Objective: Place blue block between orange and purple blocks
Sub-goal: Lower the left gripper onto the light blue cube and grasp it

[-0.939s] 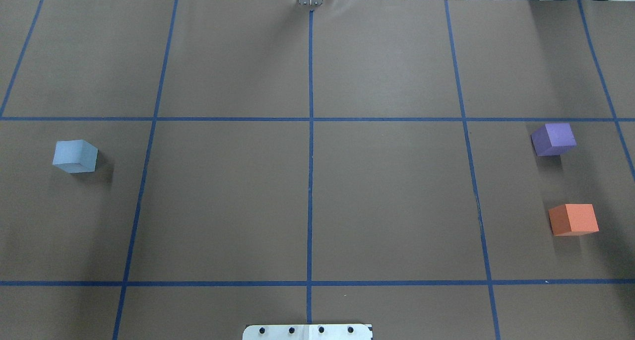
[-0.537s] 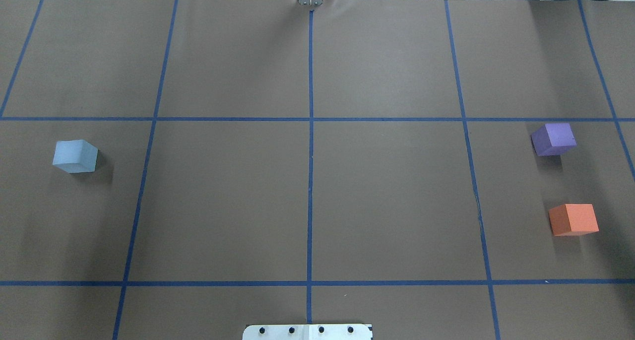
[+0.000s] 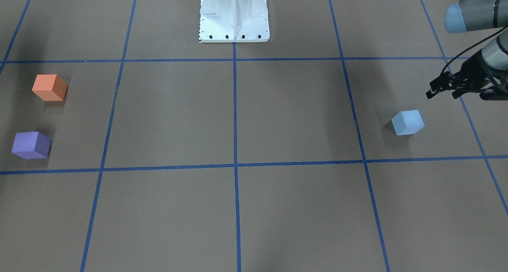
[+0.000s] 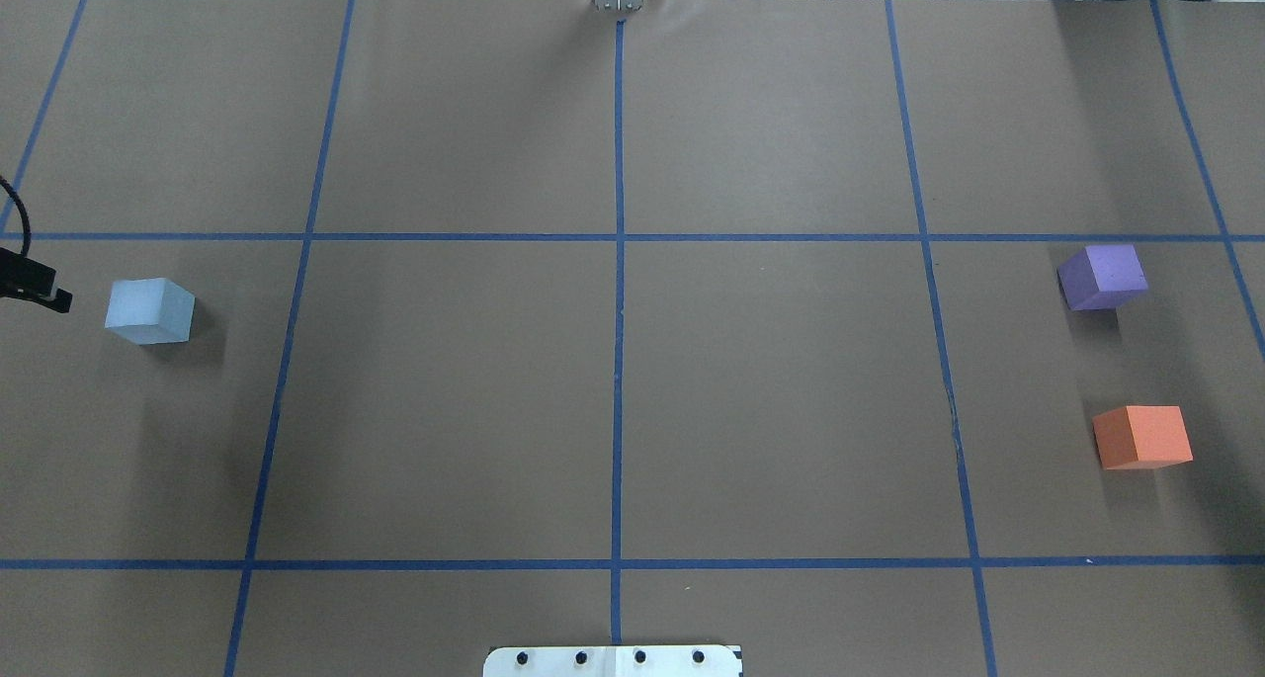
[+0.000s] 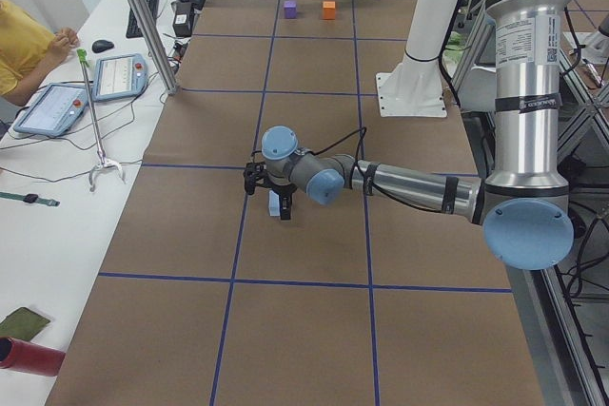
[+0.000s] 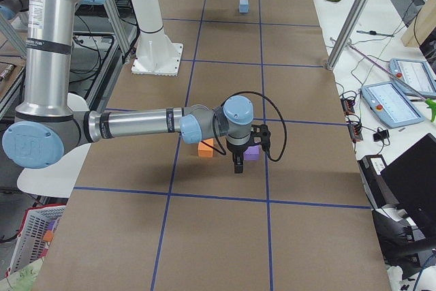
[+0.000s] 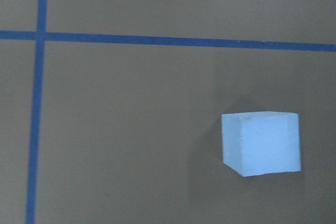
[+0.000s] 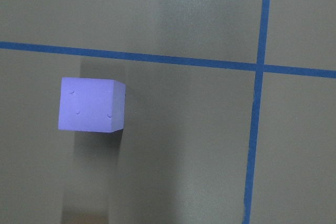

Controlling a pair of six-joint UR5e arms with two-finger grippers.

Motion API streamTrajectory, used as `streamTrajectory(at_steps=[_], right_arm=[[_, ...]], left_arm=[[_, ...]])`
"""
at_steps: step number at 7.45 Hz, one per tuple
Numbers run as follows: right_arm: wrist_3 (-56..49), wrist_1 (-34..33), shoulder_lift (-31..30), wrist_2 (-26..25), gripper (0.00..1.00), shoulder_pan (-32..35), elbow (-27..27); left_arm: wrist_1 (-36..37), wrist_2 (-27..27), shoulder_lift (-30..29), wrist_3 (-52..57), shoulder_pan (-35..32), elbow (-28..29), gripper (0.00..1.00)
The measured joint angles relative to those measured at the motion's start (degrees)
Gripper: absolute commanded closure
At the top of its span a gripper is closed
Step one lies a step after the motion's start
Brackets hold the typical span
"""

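The light blue block (image 4: 150,310) sits on the brown table at the robot's left; it also shows in the front view (image 3: 407,122) and the left wrist view (image 7: 261,142). The purple block (image 4: 1103,277) and the orange block (image 4: 1142,437) sit apart at the robot's right, with a gap between them. My left gripper (image 3: 441,92) hovers beside the blue block, toward the table's outer end, with its jaws apart and empty. My right gripper (image 6: 236,165) hangs above the table next to the purple block (image 8: 92,104); it is open.
The white robot base plate (image 3: 234,14) stands at the table's near middle edge. Blue tape lines (image 4: 619,361) split the table into squares. A side bench with tablets (image 5: 57,106) and a metal post (image 5: 143,16) runs along the far side.
The left gripper's tip has come into the overhead view at the left edge, close to the blue block. The three blocks have not moved.
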Motion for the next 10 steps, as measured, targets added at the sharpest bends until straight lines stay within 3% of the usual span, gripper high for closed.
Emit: streamTrajectory(at_steps=[2, 5, 6, 7, 8, 10], right_arm=[[0.03, 0.18, -0.01, 0.02, 0.00, -0.08, -0.20], [0.04, 0.29, 0.15, -0.01, 0.00, -0.15, -0.68], [0.04, 0.29, 0.24, -0.01, 0.00, -0.15, -0.70], [0.03, 0.29, 0.28, -0.01, 0.00, -0.15, -0.72], [0.04, 0.30, 0.31, -0.01, 0.00, -0.15, -0.71], [0.03, 0.31, 0.32, -0.01, 0.00, -0.18, -0.68]], left_arm=[[-0.16, 4.56, -2.10, -4.24, 5.01, 1.28, 0.00], [-1.24, 6.20, -7.32, -5.01, 7.35, 7.72, 0.00], [-2.45, 6.36, -7.85, -5.01, 7.87, 9.32, 0.07], [-4.37, 6.41, -8.12, -4.99, 8.51, 11.17, 0.48], [-6.65, 6.43, -8.44, -4.99, 8.98, 13.04, 0.99], [-8.81, 6.48, -10.14, -5.41, 9.23, 14.26, 1.00]])
